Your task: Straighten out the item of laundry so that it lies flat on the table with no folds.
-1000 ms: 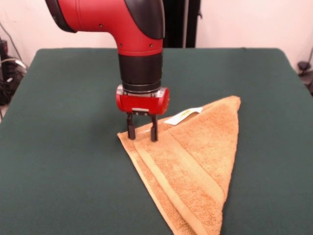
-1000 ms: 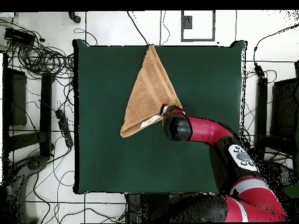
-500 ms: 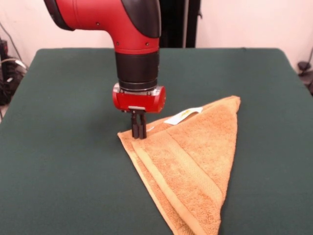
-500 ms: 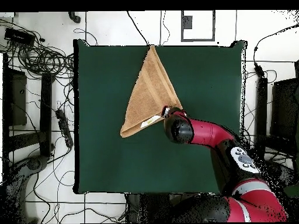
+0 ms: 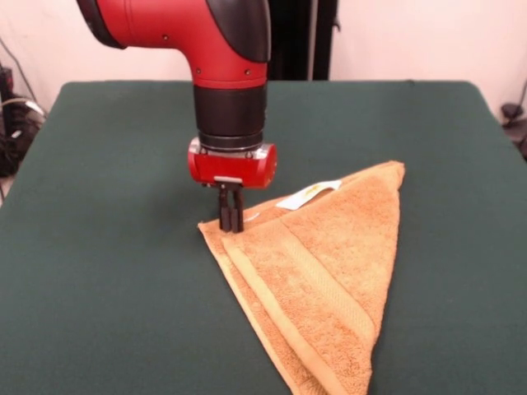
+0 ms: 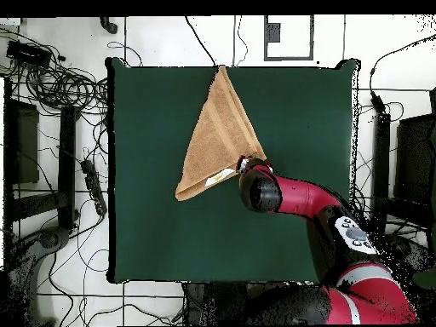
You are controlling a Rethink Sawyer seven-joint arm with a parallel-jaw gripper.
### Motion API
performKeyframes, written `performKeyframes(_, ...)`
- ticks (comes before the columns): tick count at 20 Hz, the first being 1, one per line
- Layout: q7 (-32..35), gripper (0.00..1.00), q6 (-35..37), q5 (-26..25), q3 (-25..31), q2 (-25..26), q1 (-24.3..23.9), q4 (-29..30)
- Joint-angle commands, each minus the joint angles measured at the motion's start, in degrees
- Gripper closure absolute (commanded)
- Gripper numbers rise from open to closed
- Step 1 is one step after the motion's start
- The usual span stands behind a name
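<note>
The item of laundry (image 5: 329, 263) is a tan-orange towel folded corner to corner into a triangle on the dark green table (image 5: 107, 247). A small white tag (image 5: 309, 194) pokes out at its far edge. My gripper (image 5: 230, 227) stands upright over the triangle's left corner, shut on the towel's top layer there. In the overhead view the towel (image 6: 220, 128) points away from the arm, and the wrist hides the gripper at the towel's right corner.
Cables (image 6: 64, 85) and dark equipment (image 6: 21, 140) lie on the floor beside the table in the overhead view. The table edges (image 6: 111, 170) are well away from the towel's lower corners; its tip reaches the far edge.
The gripper went from open astride the towel corner to shut on it and shifted slightly left in the front view. The towel has barely moved.
</note>
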Motion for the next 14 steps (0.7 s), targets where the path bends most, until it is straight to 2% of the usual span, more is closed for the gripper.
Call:
performKeyframes(1, 6.2, 0.0, -0.2, -1.4, -0.1, 2.3, 1.3, 5.2)
performKeyframes(5, 6.1, 0.0, 0.0, -1.2, -0.3, 2.2, 1.4, 4.6)
performKeyframes(7, 6.3, 0.0, -2.3, -1.8, -1.0, 1.3, 1.7, 4.5)
performKeyframes(11, 5.0, 0.0, 0.2, -2.2, -1.3, -0.5, 0.4, 5.2)
performKeyframes(14, 4.8, 0.0, -0.6, -2.9, -1.6, -0.5, -0.3, 6.2)
